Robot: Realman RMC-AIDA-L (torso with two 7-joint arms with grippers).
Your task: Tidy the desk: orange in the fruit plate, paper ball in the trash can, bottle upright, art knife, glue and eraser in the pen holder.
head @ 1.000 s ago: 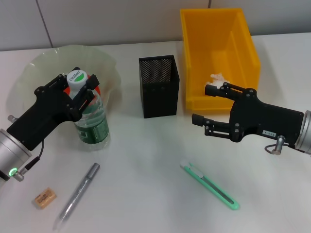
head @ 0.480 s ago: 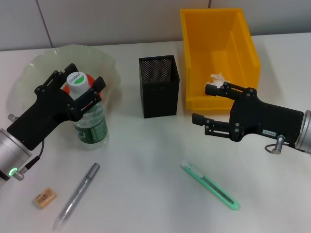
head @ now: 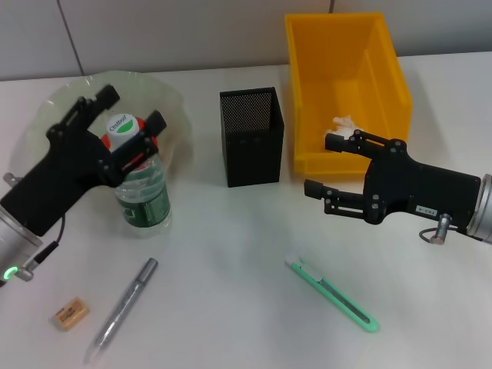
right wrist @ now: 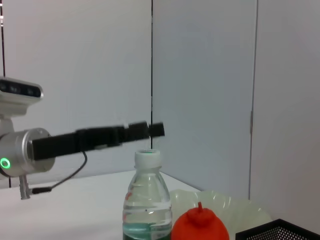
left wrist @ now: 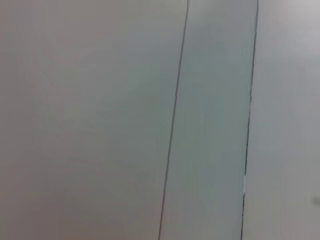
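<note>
The bottle [head: 141,181] stands up near the left edge of the table [head: 231,254], the left claw [head: 123,123] open just above its cap, and the right claw [head: 329,165] open by the yellow bin [head: 346,84].

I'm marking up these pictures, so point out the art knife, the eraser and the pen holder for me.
art knife [head: 332,294], head view, middle of its green body.
eraser [head: 69,314], head view, centre of its top face.
pen holder [head: 254,161], head view, its front mesh wall.
</note>
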